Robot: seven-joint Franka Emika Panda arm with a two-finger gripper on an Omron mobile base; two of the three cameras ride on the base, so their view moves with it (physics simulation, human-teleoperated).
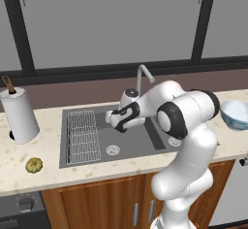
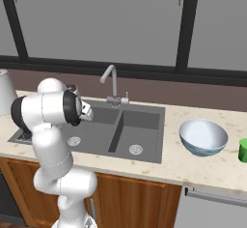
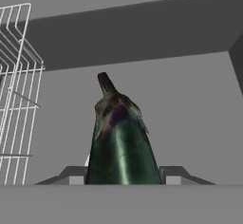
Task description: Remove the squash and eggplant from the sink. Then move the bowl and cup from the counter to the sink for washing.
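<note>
Sink (image 1: 145, 138), centre of left base view: squash (image 1: 34, 165) already out, on counter (image 1: 48, 172) at lower left. Step in hand, by my reading: eggplant removal.

Bowl (image 2: 203, 137) and cup (image 2: 243, 150) wait on counter, right side of right base view.

Gripper (image 3: 122, 176) over left basin, fingers pinching eggplant (image 3: 121, 142) at its thick end.

Eggplant fills lower centre of hand view; long axis runs bottom to top, stem tip toward upper centre, away from hand.

Next move calls for lift clear of basin wall, carry to counter, grip kept firm.

White paper towel roll (image 1: 18, 114) upright on its holder, dark-framed window (image 1: 111, 24) behind
</note>
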